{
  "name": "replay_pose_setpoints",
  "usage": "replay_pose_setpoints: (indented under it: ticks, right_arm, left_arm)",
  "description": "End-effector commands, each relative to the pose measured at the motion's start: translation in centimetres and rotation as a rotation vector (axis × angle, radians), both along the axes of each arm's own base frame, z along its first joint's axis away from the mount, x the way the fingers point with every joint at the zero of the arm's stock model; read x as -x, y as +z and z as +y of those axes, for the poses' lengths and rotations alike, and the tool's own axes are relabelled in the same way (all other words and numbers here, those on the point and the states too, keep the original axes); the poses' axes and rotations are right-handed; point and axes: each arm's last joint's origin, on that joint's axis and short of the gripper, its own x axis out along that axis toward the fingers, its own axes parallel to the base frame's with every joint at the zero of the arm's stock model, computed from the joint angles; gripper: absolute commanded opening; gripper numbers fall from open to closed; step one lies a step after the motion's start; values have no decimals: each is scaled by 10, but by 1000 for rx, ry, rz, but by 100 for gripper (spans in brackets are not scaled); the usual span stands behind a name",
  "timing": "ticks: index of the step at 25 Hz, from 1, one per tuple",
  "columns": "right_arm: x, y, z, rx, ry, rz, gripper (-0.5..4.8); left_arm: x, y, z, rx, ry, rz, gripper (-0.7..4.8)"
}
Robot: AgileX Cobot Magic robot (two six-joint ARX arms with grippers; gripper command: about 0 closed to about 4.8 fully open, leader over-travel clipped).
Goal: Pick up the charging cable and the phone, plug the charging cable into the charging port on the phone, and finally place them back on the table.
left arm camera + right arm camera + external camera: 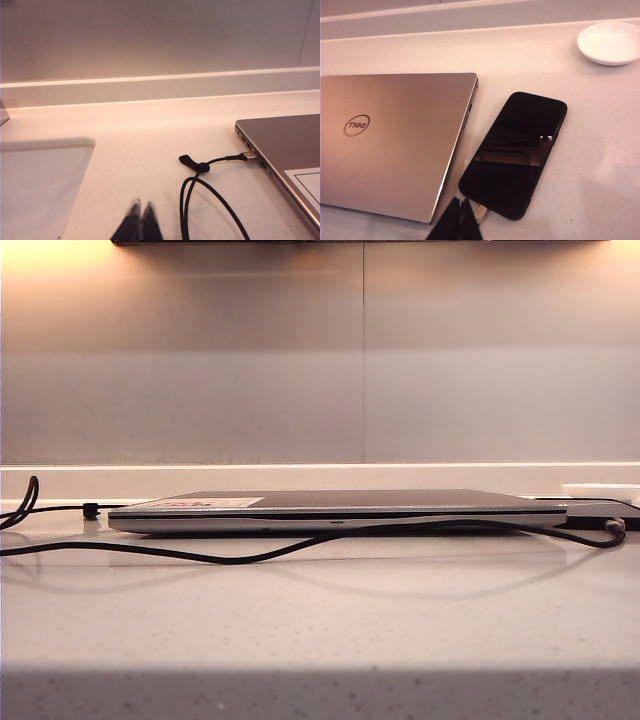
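Note:
The black phone (515, 155) lies flat on the table (600, 150) beside a closed silver laptop. The charging cable (250, 558) runs as a thin black cord along the front of the laptop. Its pale plug tip (481, 212) meets the phone's near short edge; the charging port itself is hidden. The cable's other end (248, 156) sits in the laptop's side, with a black tie (198, 165) on the cord. My right gripper (460, 204) is shut and empty, well above the table. My left gripper (141, 207) is shut and empty over bare table, near the cable's loop. Neither gripper shows in the exterior view.
The closed silver laptop (395, 140) lies in the middle of the table, with a pinkish label (200, 503) on its lid. A white dish (610, 42) stands beyond the phone. A white basin (40, 185) lies by the left gripper. A low wall ledge (160, 87) runs along the back.

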Motion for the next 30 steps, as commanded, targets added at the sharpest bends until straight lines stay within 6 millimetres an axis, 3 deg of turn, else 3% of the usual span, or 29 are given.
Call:
replay_pose_setpoints:
  ticks: [1,16,19,22,24,30]
  right_arm:
    - [0,4,0,-4,0,-26,0]
    - [0,4,0,-4,0,-24,0]
    - [2,5,-2,18,-70,-103,-1]
    - [9,-9,-7,46,-202,-235,0]
    - [17,-28,-8,114,-240,-369,0]
    - [25,-63,-9,106,-256,-470,0]
  left_arm:
    - [0,3,0,7,-4,-14,-5]
    - [0,3,0,7,-4,-16,-5]
    - [0,3,0,7,-4,-16,-5]
    - [0,3,0,7,-4,-16,-5]
    - [0,3,0,7,-4,-16,-5]
    - [0,3,0,7,-4,-16,-5]
